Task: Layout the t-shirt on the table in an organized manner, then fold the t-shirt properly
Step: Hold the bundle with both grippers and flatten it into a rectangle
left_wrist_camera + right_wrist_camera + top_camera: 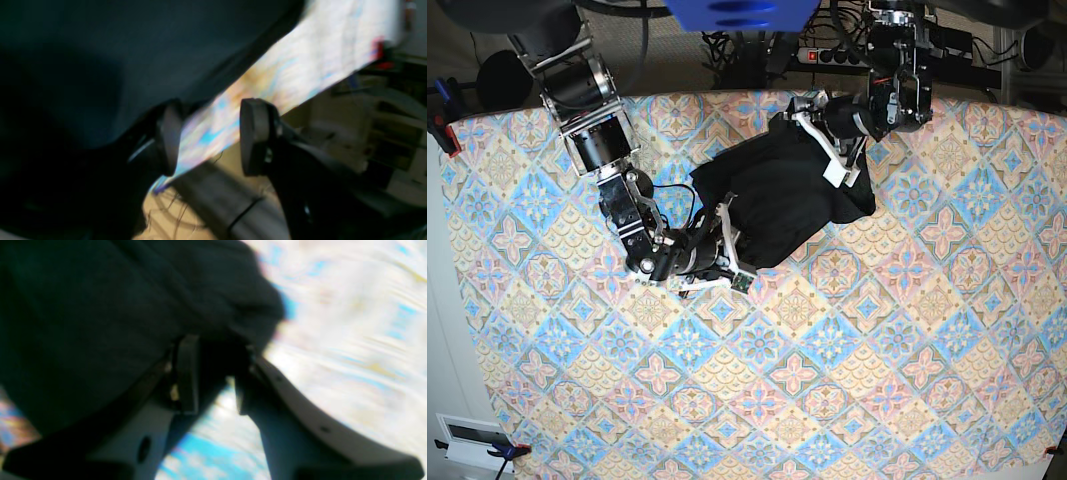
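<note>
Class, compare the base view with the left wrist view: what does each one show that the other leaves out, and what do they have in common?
Only the base view shows both arms at once, the right tool at the near-left edge of the crumpled t-shirt, and the whole spread of the patterned table. Only the left wrist view shows, close up, the left tool with its fingers apart and nothing between them, plus blurred room clutter beyond the table's edge. Both show the black t-shirt, the tiled table covering and the left tool beside the fabric.
</note>
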Action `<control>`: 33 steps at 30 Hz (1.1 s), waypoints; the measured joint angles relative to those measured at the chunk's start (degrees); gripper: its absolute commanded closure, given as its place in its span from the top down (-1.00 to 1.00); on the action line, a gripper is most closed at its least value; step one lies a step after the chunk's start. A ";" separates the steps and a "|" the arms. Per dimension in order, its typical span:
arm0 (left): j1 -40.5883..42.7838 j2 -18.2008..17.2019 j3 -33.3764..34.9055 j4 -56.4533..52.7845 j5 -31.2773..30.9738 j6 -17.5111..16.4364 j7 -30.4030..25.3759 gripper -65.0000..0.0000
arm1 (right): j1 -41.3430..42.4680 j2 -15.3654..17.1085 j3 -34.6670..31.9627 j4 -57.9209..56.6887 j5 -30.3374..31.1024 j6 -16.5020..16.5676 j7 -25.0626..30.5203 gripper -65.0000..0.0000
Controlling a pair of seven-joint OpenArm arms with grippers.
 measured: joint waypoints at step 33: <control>4.94 -5.35 -16.83 1.53 -14.60 0.24 -1.22 -0.72 | -0.35 -1.73 2.71 9.09 -4.59 0.07 -1.79 -0.85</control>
